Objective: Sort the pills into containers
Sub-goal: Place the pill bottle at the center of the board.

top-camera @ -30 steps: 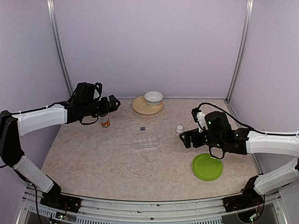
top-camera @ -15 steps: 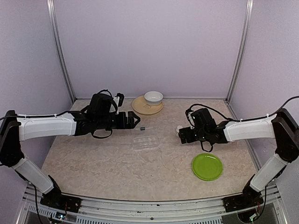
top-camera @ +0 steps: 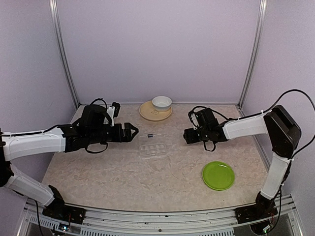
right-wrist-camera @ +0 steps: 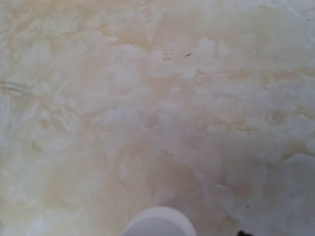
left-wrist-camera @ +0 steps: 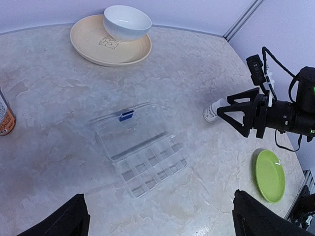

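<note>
Far left, an orange-labelled bottle (left-wrist-camera: 4, 118) stands on the marbled table (top-camera: 98, 172). The left claw (top-camera: 132, 132) hangs well above the table with its jaws spread as wide as they go and nothing between them. The pill box (top-camera: 152, 147) lies just to its right, near the tips but apart from them. The box is flat, clear and nearly see-through, and it lies open. Its lid half, with a small blue clasp (left-wrist-camera: 126, 116), is folded back toward the far wall, and the near half shows rows of small compartments. The pills are too small for me to make out, in those compartments or on the table. Behind the box, a white bowl (top-camera: 162, 102) sits on a tan plate (top-camera: 146, 114). Right of the box and well apart from it, a small white bottle (left-wrist-camera: 211, 112) sits at the very tips of the right claw (left-wrist-camera: 231, 119). That claw's jaws stand partly open, facing the box, and whether a finger touches the bottle I can't tell. Nearer the front on the right lies a round green plate (top-camera: 218, 175), its face plain green
</note>
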`<state>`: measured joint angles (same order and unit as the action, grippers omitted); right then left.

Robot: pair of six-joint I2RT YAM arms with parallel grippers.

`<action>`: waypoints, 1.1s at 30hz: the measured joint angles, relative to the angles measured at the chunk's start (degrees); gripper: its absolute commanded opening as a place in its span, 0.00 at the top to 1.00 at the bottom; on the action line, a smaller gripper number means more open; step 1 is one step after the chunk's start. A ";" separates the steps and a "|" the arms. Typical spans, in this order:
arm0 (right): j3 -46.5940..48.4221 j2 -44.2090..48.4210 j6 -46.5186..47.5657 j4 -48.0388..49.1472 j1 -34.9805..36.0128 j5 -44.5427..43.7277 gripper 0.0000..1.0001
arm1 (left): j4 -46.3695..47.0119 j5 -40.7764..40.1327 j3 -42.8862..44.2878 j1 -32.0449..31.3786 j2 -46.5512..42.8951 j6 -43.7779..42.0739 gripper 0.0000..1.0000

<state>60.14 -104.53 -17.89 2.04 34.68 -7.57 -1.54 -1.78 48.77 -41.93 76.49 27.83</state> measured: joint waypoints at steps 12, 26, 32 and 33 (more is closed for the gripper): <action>0.02 -1.01 0.39 0.48 -0.09 2.32 0.75 | -0.79 -2.71 -1.55 -0.02 -4.17 -0.35 0.01; -0.85 3.19 1.75 -1.88 9.40 -1.18 0.79 | -0.48 -2.32 -5.79 -0.35 -4.55 -0.70 0.01; -0.98 6.10 0.52 -4.44 19.63 -5.09 0.79 | -0.72 -1.86 -6.64 -0.83 -6.88 -0.94 0.01; -1.16 6.25 0.22 -4.68 20.74 -5.51 0.79 | -0.72 -1.84 -6.64 -0.87 -7.30 -1.05 0.01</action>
<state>58.98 -98.28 -17.67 -2.63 55.42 -13.08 -2.26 -3.62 42.13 -42.81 69.19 26.79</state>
